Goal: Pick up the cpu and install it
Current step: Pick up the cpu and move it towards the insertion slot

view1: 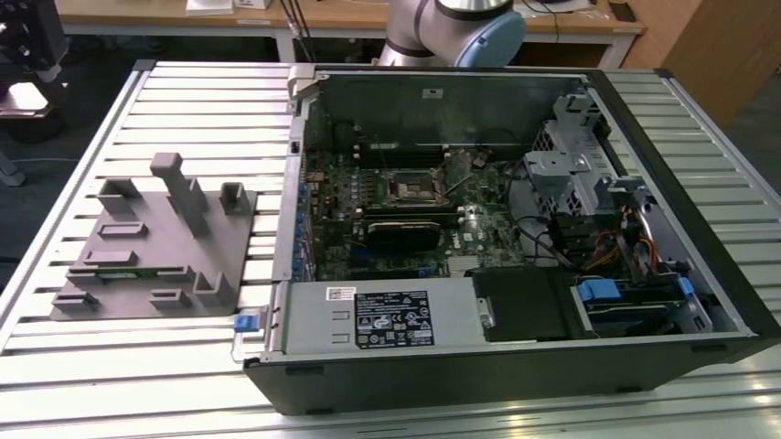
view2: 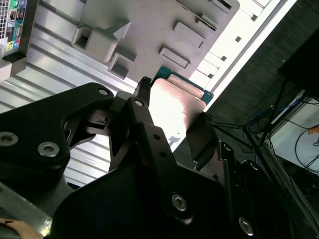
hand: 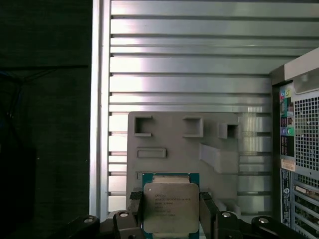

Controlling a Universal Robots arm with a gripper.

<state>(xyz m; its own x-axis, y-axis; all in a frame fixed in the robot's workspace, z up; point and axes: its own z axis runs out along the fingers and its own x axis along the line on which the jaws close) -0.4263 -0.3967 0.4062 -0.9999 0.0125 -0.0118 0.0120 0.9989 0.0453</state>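
The fingers (hand: 135,204) were closed on the cpu (hand: 171,206), one black pad against each of two opposite edges. The chip sat flat between them with its pale metal top facing the camera and a green border showing around it. In the second wrist view the same grip showed from closer in. The cpu (view2: 174,107) was pinched between the fingers (view2: 142,114), its silvery top catching the light and a strip of green edge showing at the end farthest from the fingers' mounts.

Beyond the fingers, well clear of the held chip, lay the grey holder (hand: 174,144) with its recesses and raised blocks. It rested on the slatted metal worktop (hand: 189,59). Off to one side of the fingers stood the rear of the computer case (hand: 299,149), with its coloured ports and perforated panel.

In the exterior view the grey holder (view1: 146,265) lay on the worktop just beside the open computer case (view1: 720,302). The black socket (view1: 412,188) sat on the board inside the case.
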